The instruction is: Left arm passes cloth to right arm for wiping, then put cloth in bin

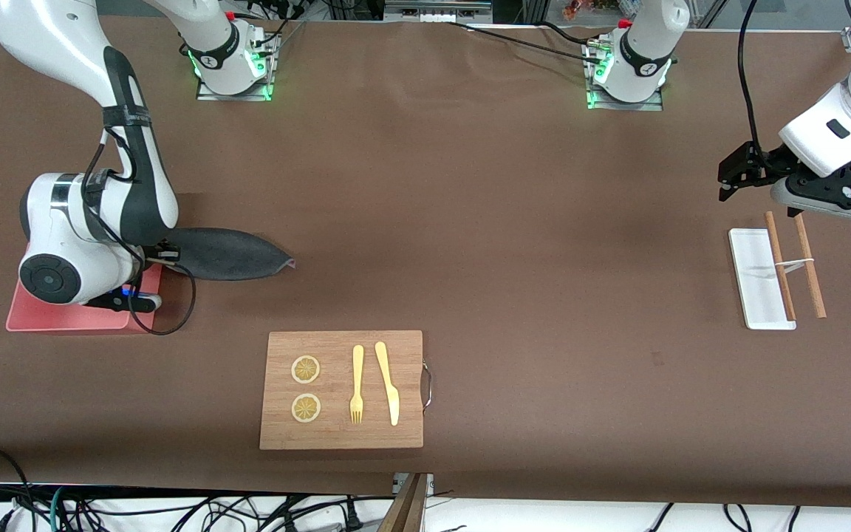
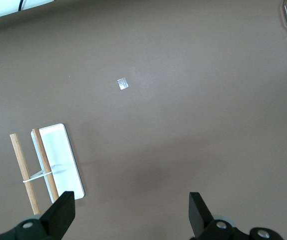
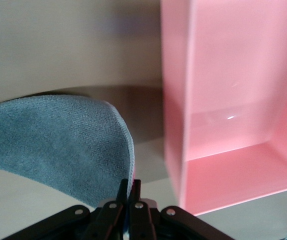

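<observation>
The dark grey cloth (image 1: 230, 253) hangs out sideways from my right gripper (image 1: 165, 253), which is shut on its edge beside the pink bin (image 1: 71, 316) at the right arm's end of the table. In the right wrist view the cloth (image 3: 53, 142) spreads away from the shut jaws (image 3: 131, 186), with the bin's wall (image 3: 176, 100) and floor close beside it. My left gripper (image 1: 728, 174) is open and empty, up over the table by the white tray. In the left wrist view its fingers (image 2: 63, 210) stand wide apart over the table.
A wooden cutting board (image 1: 342, 389) with two lemon slices, a fork and a knife lies nearest the front camera. A small white tray (image 1: 759, 277) with two wooden sticks (image 1: 810, 255) lies at the left arm's end, also in the left wrist view (image 2: 63, 155).
</observation>
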Controlling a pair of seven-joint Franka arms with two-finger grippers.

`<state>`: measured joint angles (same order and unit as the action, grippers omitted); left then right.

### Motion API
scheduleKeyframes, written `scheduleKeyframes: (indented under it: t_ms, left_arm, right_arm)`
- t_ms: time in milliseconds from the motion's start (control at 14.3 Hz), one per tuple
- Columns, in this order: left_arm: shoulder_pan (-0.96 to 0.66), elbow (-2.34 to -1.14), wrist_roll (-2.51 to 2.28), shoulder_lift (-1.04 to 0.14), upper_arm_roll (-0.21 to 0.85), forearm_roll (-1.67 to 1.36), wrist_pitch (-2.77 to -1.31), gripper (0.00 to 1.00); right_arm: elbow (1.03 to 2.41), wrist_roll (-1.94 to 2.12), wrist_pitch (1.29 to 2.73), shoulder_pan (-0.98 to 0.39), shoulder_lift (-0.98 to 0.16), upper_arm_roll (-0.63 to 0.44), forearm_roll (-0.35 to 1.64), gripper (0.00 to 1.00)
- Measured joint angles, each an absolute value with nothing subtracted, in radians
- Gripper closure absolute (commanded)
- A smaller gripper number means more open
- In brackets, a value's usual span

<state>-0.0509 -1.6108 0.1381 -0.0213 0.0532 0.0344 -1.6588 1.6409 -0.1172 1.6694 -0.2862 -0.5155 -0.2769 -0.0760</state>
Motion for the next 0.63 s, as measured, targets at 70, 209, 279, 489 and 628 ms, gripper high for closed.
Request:
scheduleKeyframes:
  t_ms: [70, 209, 279, 489, 628]
  left_arm:
    - [-0.051, -1.611, 0.136, -0.021, 0.054, 0.034, -1.661, 0.00]
    - [-0.051, -1.611, 0.132, -0.021, 0.053, 0.034, -1.662, 0.00]
    - [-0.051, -1.611, 0.131, -0.021, 0.053, 0.034, -1.662, 0.00]
    - [-0.053, -1.609, 0.130, -0.021, 0.056, 0.034, -1.664, 0.00]
    - [-0.057, -1.605, 0.130, -0.021, 0.060, 0.034, -1.664, 0.00]
  right_arm:
    - [1.641, -0.103, 1.679, -0.287, -0.515, -0.277, -0.091, 1.00]
    - [1.641, -0.100, 1.717, -0.289, -0.516, -0.271, -0.093, 1.00]
    - [1.642, -0.103, 1.738, -0.289, -0.518, -0.260, -0.086, 1.00]
    - [1.642, -0.201, 1.776, -0.294, -0.524, -0.198, -0.047, 1.00]
    - [1.641, -0.318, 1.788, -0.298, -0.525, -0.135, -0.038, 1.00]
